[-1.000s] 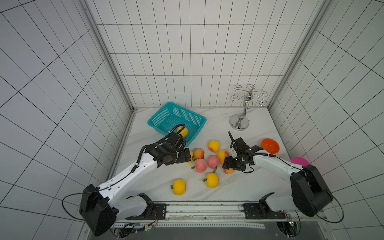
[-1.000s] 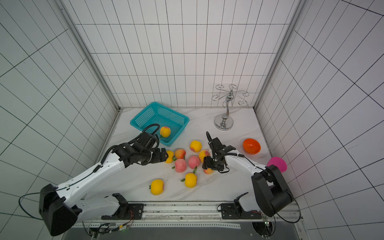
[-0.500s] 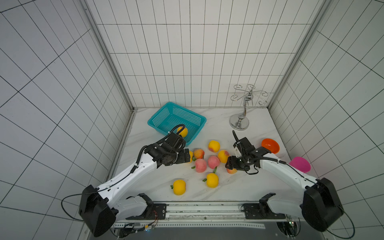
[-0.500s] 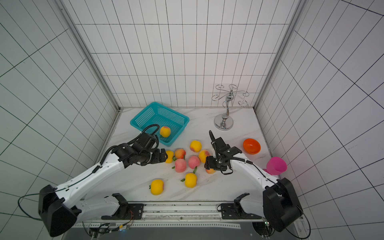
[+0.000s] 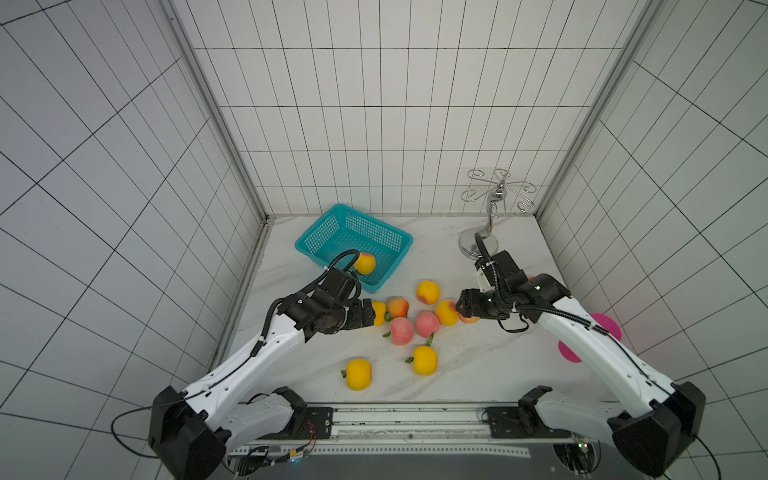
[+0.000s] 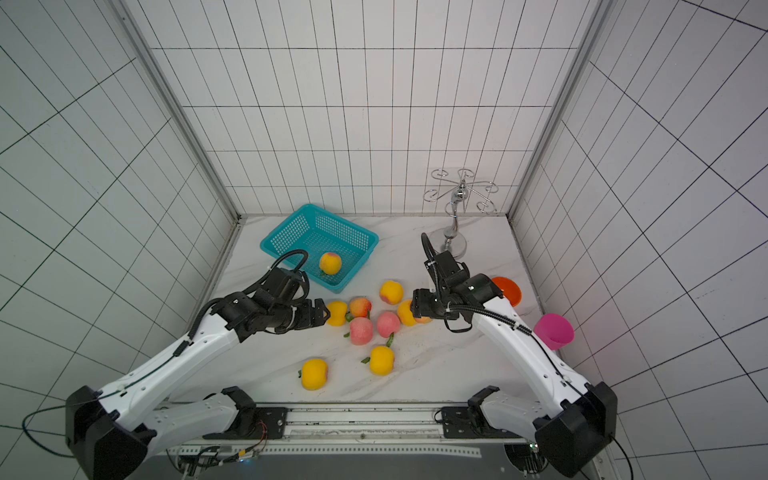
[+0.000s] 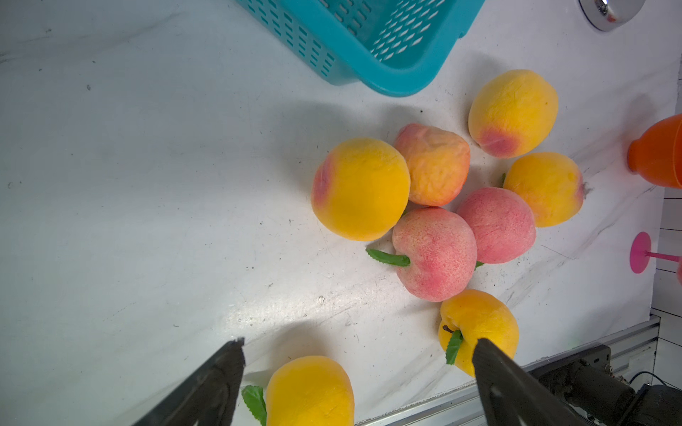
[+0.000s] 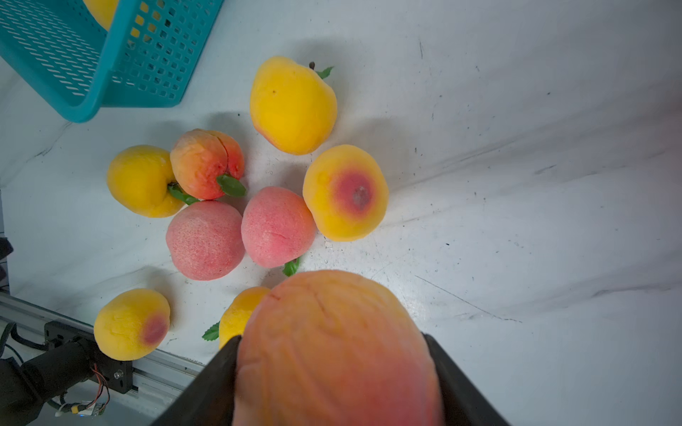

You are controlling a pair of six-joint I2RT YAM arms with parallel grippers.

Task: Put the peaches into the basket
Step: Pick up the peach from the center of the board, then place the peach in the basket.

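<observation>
Gripping a pink-orange peach (image 8: 334,369), my right gripper (image 8: 332,341) is closed onto it. One dark finger (image 8: 217,376) presses each flank, and the fruit fills the gap between them. The fruit is clear of the table (image 5: 478,374).

My left gripper (image 7: 358,346) has its jaws spread wide and holds nothing. In both top views it points at the cluster of loose peaches, with a yellow peach (image 5: 379,312) just off its fingertips.

Position of task items, referenced to the grippers:

1. Basket (image 5: 409,241): teal, with mesh walls. It stands farther from my base than the left gripper and close beside that arm's wrist. From the right gripper it lies beyond the cluster, toward my left side.
2. Peach in the basket (image 5: 365,263): yellow with a red blush, resting inside near the wall closest to the left gripper.
3. Cluster: six fruits lie between the two grippers, several touching. Beside the yellow peach is an orange-red peach (image 5: 397,306). Two pink peaches (image 5: 401,330) lie side by side. A blushed yellow peach (image 5: 446,312) lies just ahead of my right fingertips. Another yellow peach (image 5: 428,291) sits on the basket side.
4. Two more yellow peaches (image 5: 358,374) lie apart from the cluster, nearer my base than either gripper.

Behind my right gripper are an orange bowl (image 6: 509,289) and a pink cup (image 6: 555,330). A metal stand (image 5: 490,208) rises farther back.
</observation>
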